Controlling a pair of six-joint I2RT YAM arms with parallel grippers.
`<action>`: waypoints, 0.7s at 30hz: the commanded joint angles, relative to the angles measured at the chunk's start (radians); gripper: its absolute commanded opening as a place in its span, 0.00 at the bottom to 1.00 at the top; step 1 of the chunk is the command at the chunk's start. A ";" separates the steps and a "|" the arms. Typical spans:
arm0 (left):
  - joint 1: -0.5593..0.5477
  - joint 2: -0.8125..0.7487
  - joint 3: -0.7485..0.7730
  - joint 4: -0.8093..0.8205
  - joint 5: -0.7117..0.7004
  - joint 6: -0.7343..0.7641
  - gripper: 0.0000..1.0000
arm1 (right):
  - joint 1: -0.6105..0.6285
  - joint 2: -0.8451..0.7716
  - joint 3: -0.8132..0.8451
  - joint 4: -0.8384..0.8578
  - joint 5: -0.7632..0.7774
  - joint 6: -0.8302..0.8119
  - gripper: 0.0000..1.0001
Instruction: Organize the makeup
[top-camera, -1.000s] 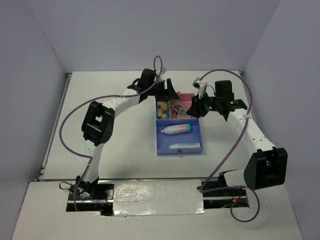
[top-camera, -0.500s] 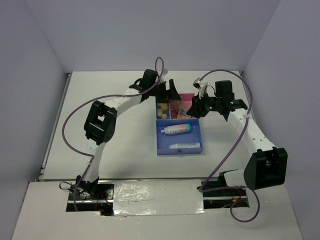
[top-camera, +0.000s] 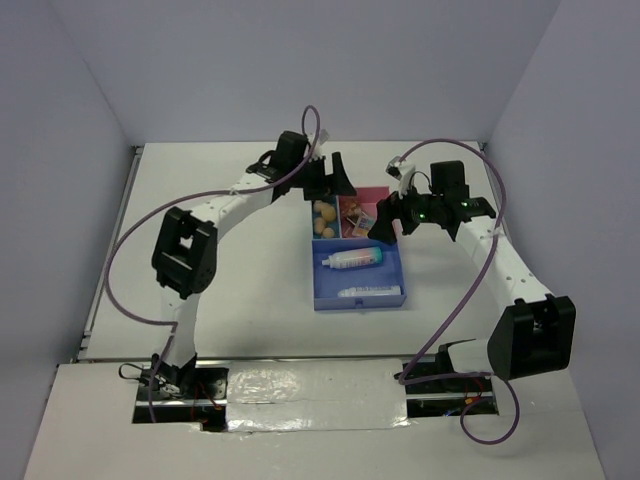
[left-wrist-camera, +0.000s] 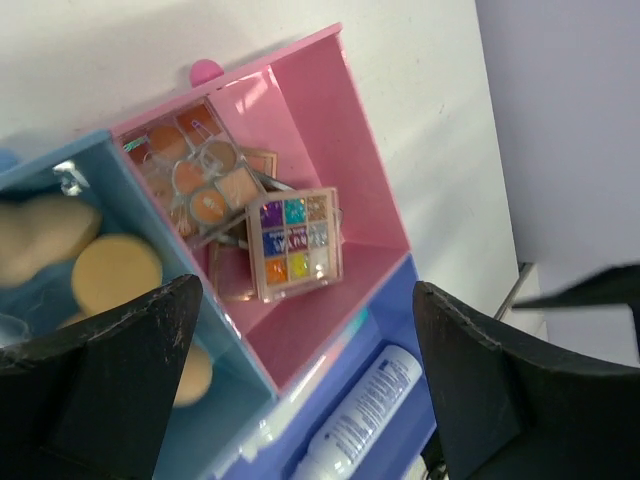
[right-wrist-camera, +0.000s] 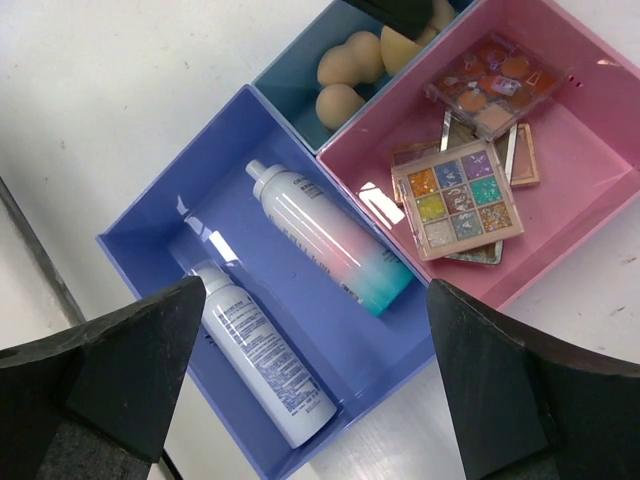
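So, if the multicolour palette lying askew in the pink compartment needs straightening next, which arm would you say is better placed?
Probably left. The open left gripper hangs close over the pink compartment, the multicolour palette centred between its fingers. The right gripper, also open, views the tray from about as near.

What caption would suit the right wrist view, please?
Open right claw above tray: bottle, tube, sponges, palettes sorted by compartment.
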 joint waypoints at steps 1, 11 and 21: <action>0.023 -0.221 -0.052 -0.025 -0.070 0.093 0.99 | -0.004 -0.032 0.059 -0.031 0.013 -0.015 1.00; 0.107 -0.693 -0.512 -0.044 -0.210 0.197 0.99 | -0.009 -0.070 0.108 -0.074 0.071 -0.002 1.00; 0.182 -1.083 -0.791 0.030 -0.275 0.190 0.99 | -0.021 -0.228 0.073 0.001 0.209 -0.025 1.00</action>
